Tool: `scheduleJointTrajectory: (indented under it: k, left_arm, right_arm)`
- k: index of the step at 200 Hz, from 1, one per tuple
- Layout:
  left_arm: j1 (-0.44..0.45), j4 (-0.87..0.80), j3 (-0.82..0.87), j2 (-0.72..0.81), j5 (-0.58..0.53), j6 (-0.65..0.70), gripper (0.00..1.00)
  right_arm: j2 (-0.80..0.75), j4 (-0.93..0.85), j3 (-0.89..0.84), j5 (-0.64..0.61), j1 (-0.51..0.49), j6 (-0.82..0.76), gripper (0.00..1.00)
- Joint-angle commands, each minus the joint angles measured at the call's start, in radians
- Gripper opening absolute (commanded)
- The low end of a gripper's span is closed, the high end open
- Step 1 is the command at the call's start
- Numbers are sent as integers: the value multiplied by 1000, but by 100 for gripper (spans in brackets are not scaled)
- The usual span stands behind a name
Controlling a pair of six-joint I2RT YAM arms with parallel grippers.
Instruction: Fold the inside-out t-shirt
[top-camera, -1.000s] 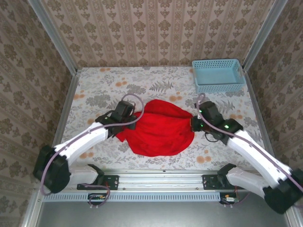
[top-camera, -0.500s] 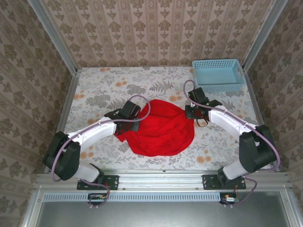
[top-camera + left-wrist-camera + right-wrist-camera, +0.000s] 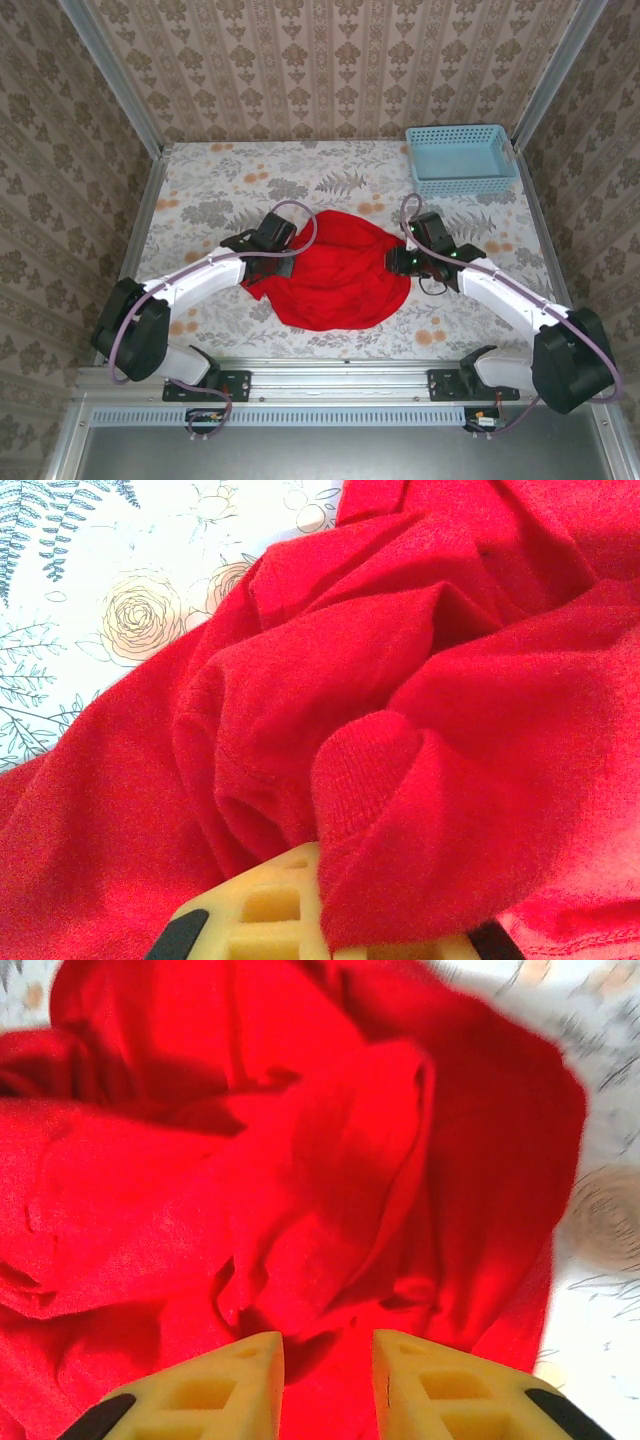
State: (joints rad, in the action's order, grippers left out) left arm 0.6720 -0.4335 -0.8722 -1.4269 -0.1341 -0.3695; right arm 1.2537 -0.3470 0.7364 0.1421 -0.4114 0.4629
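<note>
Top external view: the inside-out t-shirt (image 3: 335, 275) lies in a crumpled red heap on the flowered tabletop (image 3: 220, 190), roughly midway between the left and right edges and closer to the near edge than the far one. My left gripper (image 3: 281, 262) sits on the heap's left margin, and my right gripper (image 3: 396, 261) sits at its right margin, so the cloth is spread between the two. The light-blue basket (image 3: 462, 158) stands in the far right corner, well apart from the shirt.

On the left wrist camera, I see the left gripper (image 3: 322, 865) with its jaws pinched together on a fold of the t-shirt (image 3: 420, 710). A thick ribbed edge (image 3: 365, 770) of the cloth bulges up right where the yellow fingers (image 3: 255, 910) meet and drapes over the one on the right of the picture. The rest of the cloth is bunched in deep wrinkles beyond, with bare tabletop (image 3: 90, 570) at the upper left of the picture.

On the right wrist camera, the right gripper (image 3: 328, 1348) has its jaws parted by a narrow gap, with nothing clamped. Wrinkled folds of the t-shirt (image 3: 300, 1160) lie just past the yellow fingertips (image 3: 225, 1380) and show red through the gap. I cannot tell whether the tips touch the cloth. The shirt's edge (image 3: 560, 1110) curves down the right side of this picture against the tabletop (image 3: 600, 1300).
</note>
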Motion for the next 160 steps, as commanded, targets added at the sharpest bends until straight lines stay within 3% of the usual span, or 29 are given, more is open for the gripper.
scheduleJointTrajectory:
  k: [1, 80, 98, 138, 160]
  left_arm:
    - [-5, 4, -4, -7, 3, -15, 0]
    - [-5, 6, 10, 4, 1, -17, 0]
    - [-5, 7, 13, 7, 0, -16, 0]
    - [-6, 6, 14, 3, -14, -14, 0]
    - [-6, -8, 11, -10, -39, -15, 0]
  right_arm:
    - [54, 85, -8, 52, -10, 48, 28]
    - [209, 126, 40, 17, -24, 45, 29]
    - [221, 132, 44, 9, -27, 44, 24]
    - [166, 51, 54, -72, -36, 19, 0]
    - [56, -30, 51, -121, -35, 2, 0]
